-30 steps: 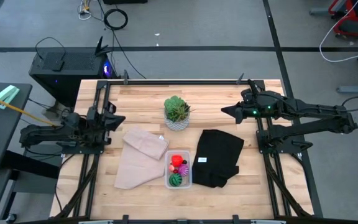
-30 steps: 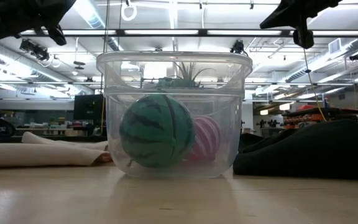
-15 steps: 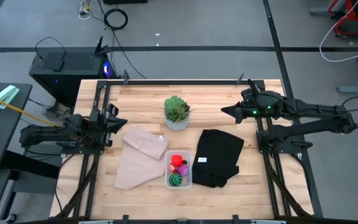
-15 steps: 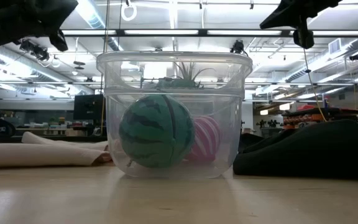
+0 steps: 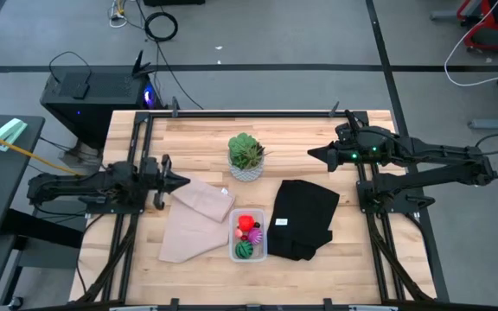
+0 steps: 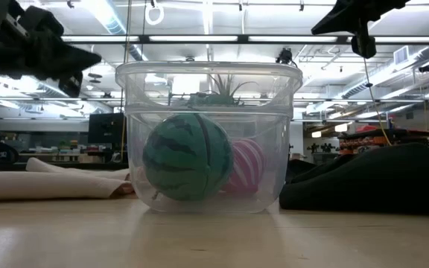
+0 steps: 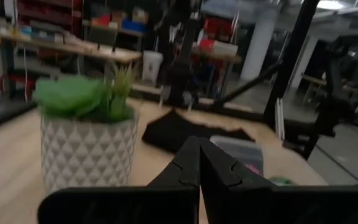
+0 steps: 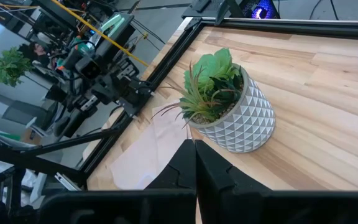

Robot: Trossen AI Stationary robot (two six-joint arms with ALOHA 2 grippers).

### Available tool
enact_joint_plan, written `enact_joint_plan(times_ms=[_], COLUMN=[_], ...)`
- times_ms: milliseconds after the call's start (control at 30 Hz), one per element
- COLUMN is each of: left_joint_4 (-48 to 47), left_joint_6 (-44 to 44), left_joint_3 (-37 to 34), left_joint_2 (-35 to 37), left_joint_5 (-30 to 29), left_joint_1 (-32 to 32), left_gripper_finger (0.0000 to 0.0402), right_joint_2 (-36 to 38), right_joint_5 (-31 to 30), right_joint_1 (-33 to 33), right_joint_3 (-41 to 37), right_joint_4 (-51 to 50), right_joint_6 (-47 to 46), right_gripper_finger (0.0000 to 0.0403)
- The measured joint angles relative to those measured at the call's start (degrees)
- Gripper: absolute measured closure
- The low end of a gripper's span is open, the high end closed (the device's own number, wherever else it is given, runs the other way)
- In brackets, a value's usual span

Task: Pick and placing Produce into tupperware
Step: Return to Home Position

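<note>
Surface: a wooden table (image 5: 197, 130) is seen from above, with grey floor around it.
Centre front: the tupperware (image 5: 248, 236) is set between a tan cloth (image 5: 193, 216) and a black cloth (image 5: 305, 216).
Contents: a green striped ball (image 6: 187, 156), a magenta striped ball (image 6: 249, 165) and a red piece (image 5: 247, 221) are held inside it (smaller bits cannot be told apart).
Behind: a potted plant (image 5: 246, 156) is placed upright.
Left side: the left gripper (image 5: 180, 181) is pressed closed and empty, just beside the tan cloth's far corner.
Right side: the right gripper (image 5: 314, 155) is likewise closed on nothing, pointed at the potted plant, well apart from the tupperware.
</note>
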State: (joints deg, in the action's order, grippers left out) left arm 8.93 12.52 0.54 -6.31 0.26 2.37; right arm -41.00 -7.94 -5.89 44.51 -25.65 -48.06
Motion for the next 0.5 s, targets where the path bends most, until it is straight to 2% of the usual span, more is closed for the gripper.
enact_joint_plan(times_ms=[300, 500], left_joint_4=[-2.7, -3.3], left_joint_6=[0.6, 0.3], left_joint_3=[0.0, 0.0], left_joint_2=[0.0, 0.0], left_joint_5=[0.0, 0.0], left_joint_1=[0.0, 0.0], left_gripper_finger=[0.0395, 0.0385], right_joint_2=[0.4, 5.9], right_joint_5=[-0.6, -4.1], right_joint_1=[0.0, 0.0], right_joint_3=[0.0, 0.0], right_joint_4=[0.0, 1.1], right_joint_6=[1.9, 5.7], right_gripper_finger=[0.0402, 0.0403])
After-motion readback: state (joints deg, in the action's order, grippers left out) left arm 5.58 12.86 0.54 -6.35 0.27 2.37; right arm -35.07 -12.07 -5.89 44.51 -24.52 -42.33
